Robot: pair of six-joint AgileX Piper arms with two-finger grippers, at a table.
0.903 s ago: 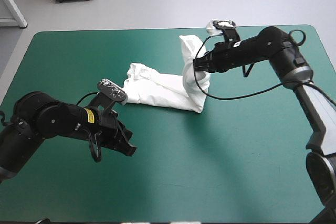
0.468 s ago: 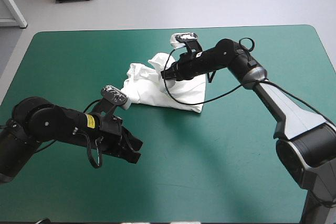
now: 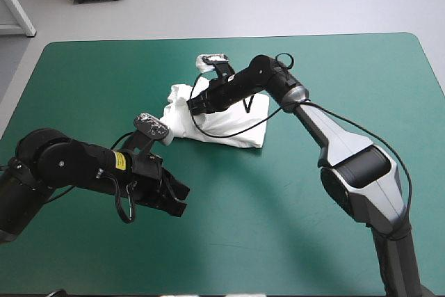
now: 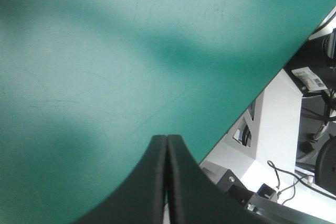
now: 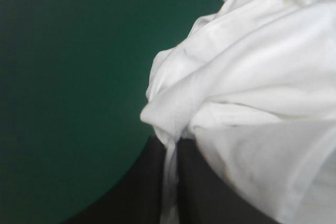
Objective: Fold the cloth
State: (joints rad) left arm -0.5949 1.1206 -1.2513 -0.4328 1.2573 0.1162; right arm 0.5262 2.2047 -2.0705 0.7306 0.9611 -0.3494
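The white T-shirt (image 3: 229,122) lies as a crumpled, partly folded bundle on the teal-green cover, left of the table's middle toward the far side. My right gripper (image 3: 193,102) reaches over it from the right and sits low at its left part, shut on the T-shirt. In the right wrist view a fold of the T-shirt (image 5: 252,77) runs between the black fingers of the right gripper (image 5: 172,148). My left gripper (image 3: 178,199) hovers over bare cover in front of the bundle, apart from it. It is shut and holds nothing, its tips (image 4: 167,139) meeting in an arch.
The teal-green cover (image 3: 313,227) stretches wide to the right and front of the bundle. In the left wrist view the table's edge (image 4: 247,106) runs a short way ahead of the left gripper.
My right gripper has carried its fold of the T-shirt leftward across the bundle and lowered it. The left gripper shifted slightly right earlier and has held still since.
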